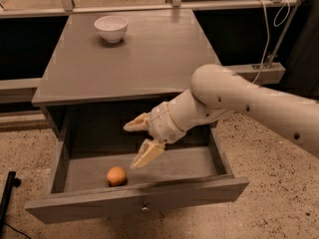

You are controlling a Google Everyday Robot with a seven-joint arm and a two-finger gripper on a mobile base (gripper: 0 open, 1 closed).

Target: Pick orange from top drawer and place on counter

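The orange (116, 175) lies on the floor of the open top drawer (134, 203), left of its middle and near the front panel. The gripper (133, 144) is open and empty, with one beige finger high at the drawer's mouth and the other lower inside the drawer. It hangs just right of and above the orange, not touching it. The white arm reaches in from the right. The grey wood-grain counter (144, 59) is above the drawer.
A white bowl (110, 28) stands at the back left of the counter. A small metal knob (145, 209) sits at the centre of the drawer front. Speckled floor (279, 203) surrounds the cabinet. A black bar (7, 195) stands at the lower left.
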